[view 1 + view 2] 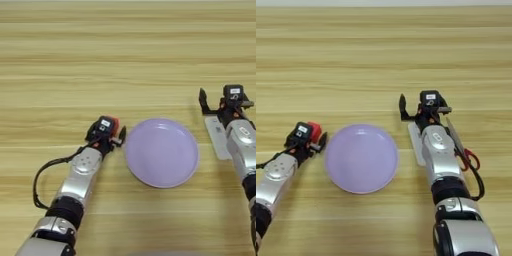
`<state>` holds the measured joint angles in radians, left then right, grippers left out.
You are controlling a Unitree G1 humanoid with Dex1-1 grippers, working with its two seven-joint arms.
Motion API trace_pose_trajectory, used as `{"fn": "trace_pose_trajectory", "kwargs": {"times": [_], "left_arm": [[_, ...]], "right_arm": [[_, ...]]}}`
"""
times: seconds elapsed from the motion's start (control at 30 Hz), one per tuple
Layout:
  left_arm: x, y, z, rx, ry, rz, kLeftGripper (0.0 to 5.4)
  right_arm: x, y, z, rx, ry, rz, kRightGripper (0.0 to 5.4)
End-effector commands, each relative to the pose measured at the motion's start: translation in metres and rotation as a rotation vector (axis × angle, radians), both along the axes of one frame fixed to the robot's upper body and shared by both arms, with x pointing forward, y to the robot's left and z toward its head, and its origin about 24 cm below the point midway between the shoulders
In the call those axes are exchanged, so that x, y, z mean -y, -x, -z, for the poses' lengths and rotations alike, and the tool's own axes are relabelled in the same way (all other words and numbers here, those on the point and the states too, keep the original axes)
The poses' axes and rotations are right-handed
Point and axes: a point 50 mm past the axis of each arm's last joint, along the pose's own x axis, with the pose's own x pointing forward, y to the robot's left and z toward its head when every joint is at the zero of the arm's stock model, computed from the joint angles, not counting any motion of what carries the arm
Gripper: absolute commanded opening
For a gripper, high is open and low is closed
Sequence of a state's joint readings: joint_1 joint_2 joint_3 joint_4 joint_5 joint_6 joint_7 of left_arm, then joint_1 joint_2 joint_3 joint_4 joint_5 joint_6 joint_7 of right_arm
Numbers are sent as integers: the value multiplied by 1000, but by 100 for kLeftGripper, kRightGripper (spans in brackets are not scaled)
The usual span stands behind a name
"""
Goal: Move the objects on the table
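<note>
Filling both views, the wooden table (125,55) carries everything on its near half, while its far half shows only plank grain. Largest of the things on it is the round lavender plate (161,152), lying flat about midway between the table's left and right edges and towards the near edge, with nothing on it. To the plate's right, the right arm reaches in from the near right corner, and the right gripper (418,107) sits over the far end of the white bar (416,144); one black finger (402,108) stands out to the left, apart from the gripper body, so the fingers look spread and not clamped on anything. The white bar lies flat under that arm, just beside the plate's right rim but apart from it, its long side running from near to far. A pair of red-handled scissors (470,158) lies further right, partly hidden behind the arm. On the plate's left, the left arm comes in from the near left corner, and the left gripper (111,134) is just beside the plate's left rim, opening at the small red cube (314,131), which shows only as a red patch beside the gripper's head, near the plate's left rim.
</note>
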<state>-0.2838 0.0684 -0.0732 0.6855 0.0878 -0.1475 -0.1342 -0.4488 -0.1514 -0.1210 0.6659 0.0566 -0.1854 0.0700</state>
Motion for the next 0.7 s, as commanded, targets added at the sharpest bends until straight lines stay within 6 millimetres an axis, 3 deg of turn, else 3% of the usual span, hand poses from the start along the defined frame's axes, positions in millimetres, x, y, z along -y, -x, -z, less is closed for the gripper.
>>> {"fn": "trace_pose_trajectory", "kwargs": {"times": [0.03,0.37,0.7], "left_arm": [[0,2,-1,14,16,-7,445],[-1,1,-5,44,29,-30,537],[0,1,-8,59,37,-37,537]], "right_arm": [[3,-4,-5,10,26,9,540],[22,-4,-10,2,141,61,540],[33,-3,-15,-18,146,48,540]]}}
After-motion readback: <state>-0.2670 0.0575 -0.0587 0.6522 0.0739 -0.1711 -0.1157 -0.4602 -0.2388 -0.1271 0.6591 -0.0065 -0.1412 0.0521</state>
